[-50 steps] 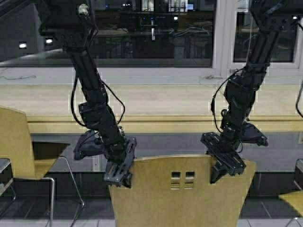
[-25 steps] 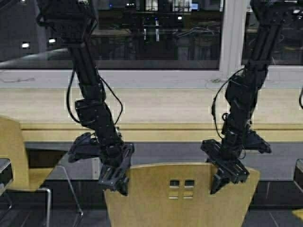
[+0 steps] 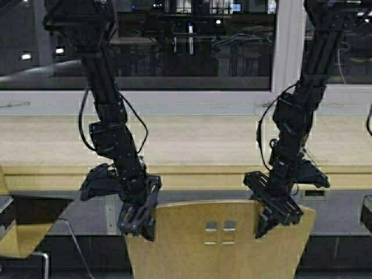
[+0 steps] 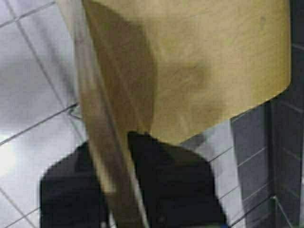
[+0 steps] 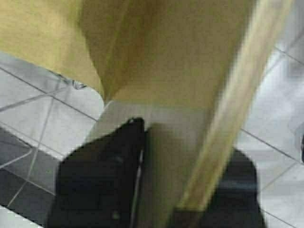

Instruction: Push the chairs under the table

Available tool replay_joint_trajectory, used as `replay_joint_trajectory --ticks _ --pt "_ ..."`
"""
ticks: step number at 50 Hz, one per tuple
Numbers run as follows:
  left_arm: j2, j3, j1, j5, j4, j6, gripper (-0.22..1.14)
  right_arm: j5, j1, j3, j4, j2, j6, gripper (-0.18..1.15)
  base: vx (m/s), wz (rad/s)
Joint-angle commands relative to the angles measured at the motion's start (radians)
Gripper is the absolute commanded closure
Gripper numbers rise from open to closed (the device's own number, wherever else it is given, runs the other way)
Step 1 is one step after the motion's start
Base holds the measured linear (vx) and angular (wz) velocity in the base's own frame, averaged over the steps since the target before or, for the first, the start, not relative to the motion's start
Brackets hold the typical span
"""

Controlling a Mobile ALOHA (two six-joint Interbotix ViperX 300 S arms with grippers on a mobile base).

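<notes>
- The yellow-tan moulded plywood chair with four small square cutouts sits at 6 o'clock in the high view, its backrest facing the robot. The long pale-wood table runs across just beyond it.
- The left gripper has its jaws clamped astride the backrest's top edge at the chair's 9 o'clock corner. The left wrist view shows the plywood edge running between the two dark fingers.
- The right gripper grips the same edge at the 3 o'clock corner, again with one finger on each face of the board.
- The step in hand looks to be the forward push. The seat seems partly under the table's thick front edge, though how far cannot be read.
- To do it well, drive straight toward 12 o'clock with both arms held level, so that neither corner leads and the chair does not yaw.
- Keep both grips firm but avoid pressing down, since thin legs could snag on the tiled floor.
- A second tan chair stands at 8 o'clock, not yet pushed in.
</notes>
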Motion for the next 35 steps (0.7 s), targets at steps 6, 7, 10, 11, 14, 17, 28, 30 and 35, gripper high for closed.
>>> replay_joint_trajectory --ticks 6,7,10,11,14,17,28,30,35 --pt "-0.164 0.106 -0.009 -0.021 0.008 0.015 0.49 -0.003 0.060 0.015 -0.023 -0.040 -0.126 0.86 0.26 -0.02" --pt "-0.167 0.112 -0.009 -0.021 0.008 0.015 0.49 -0.002 0.061 0.017 -0.023 -0.040 -0.126 0.86 0.26 -0.06" --pt "-0.170 0.124 -0.009 -0.021 0.008 0.015 0.49 -0.002 0.071 0.023 -0.023 -0.046 -0.126 0.86 0.27 -0.07" --pt "-0.172 0.127 -0.009 -0.021 0.008 0.015 0.49 -0.002 0.074 0.026 -0.023 -0.051 -0.126 0.86 0.27 -0.08" --pt "-0.175 0.137 -0.012 -0.017 0.009 0.015 0.49 -0.002 0.084 0.037 -0.023 -0.061 -0.126 0.86 0.27 -0.08" --pt "-0.181 0.141 -0.014 -0.015 0.012 0.015 0.49 -0.008 0.097 0.057 -0.023 -0.077 -0.126 0.86 0.27 -0.06" --pt "-0.212 0.173 -0.020 -0.012 0.011 0.017 0.49 -0.017 0.109 0.092 -0.023 -0.089 -0.127 0.86 0.26 -0.09" --pt "-0.218 0.184 -0.014 -0.014 0.012 0.017 0.49 -0.017 0.115 0.095 -0.023 -0.089 -0.127 0.86 0.23 -0.04" --pt "-0.219 0.195 -0.006 -0.021 0.011 0.017 0.49 -0.020 0.120 0.092 -0.023 -0.084 -0.129 0.86 0.22 -0.05"
